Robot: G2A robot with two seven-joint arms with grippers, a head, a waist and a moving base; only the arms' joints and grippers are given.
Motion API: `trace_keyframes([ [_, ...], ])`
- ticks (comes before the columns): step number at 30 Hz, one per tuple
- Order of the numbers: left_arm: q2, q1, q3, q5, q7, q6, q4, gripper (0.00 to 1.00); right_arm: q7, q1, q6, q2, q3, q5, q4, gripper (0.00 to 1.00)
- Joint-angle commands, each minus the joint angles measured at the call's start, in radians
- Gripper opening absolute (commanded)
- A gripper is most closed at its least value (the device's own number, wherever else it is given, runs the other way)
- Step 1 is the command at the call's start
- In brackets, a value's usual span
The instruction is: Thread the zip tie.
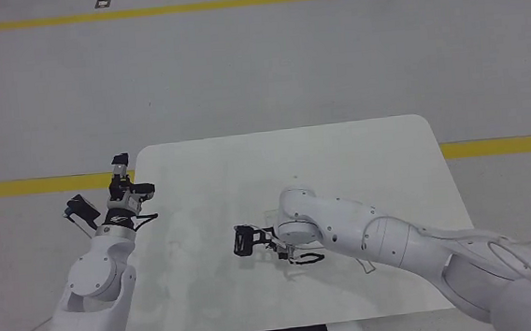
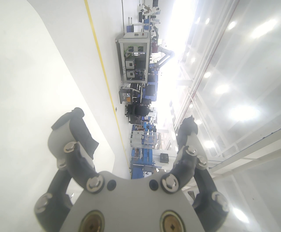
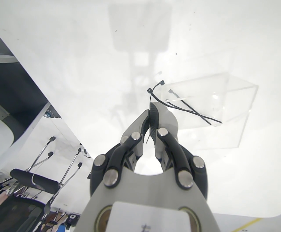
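Right gripper, nearest to you in the right wrist view: its fingers are clenched on a black zip tie. You see the strap pinched between the ribbed pads. The head end stands just past the fingertips, and a short piece of strap shows in the gap behind them. The gripper points down at the white table.

Just beyond the fingertips, a second black tie curves away, its head near the held tie's head. You cannot tell whether the two touch.

Farther on, loose black ties lie crossed, running from beside the fingertips into a clear plastic box that rests on the table. A pale glint lies beside them at the box's near edge.

Left gripper, in the left wrist view: the fingers are spread wide with nothing between them. It is beside the table's rounded edge and faces out over the floor, where a yellow floor line runs past. In the top view you find this arm at the table's left edge, well apart from the right arm, which reaches in from the lower right over the table's front half.
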Motion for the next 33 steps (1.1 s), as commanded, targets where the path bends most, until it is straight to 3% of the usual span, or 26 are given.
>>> trace_keyframes([
  [1, 0.0, 0.0, 0.0, 0.0, 0.0, 0.0, 0.0, 1.0, 0.004, -0.002, 0.0, 0.0, 0.0, 0.002, -0.001, 0.0],
  [10, 0.0, 0.0, 0.0, 0.0, 0.0, 0.0, 0.0, 1.0, 0.009, -0.012, 0.0, -0.003, 0.0, 0.002, 0.001, 0.0],
  [19, 0.0, 0.0, 0.0, 0.0, 0.0, 0.0, 0.0, 1.0, 0.01, -0.025, 0.0, 0.003, 0.0, 0.02, -0.053, 0.0],
  [26, 0.0, 0.0, 0.0, 0.0, 0.0, 0.0, 0.0, 1.0, -0.075, -0.02, 0.0, 0.026, 0.0, 0.03, -0.115, 0.0],
  [33, 0.0, 0.0, 0.0, 0.0, 0.0, 0.0, 0.0, 1.0, -0.221, 0.004, 0.0, 0.073, 0.0, 0.06, -0.187, 0.0],
])
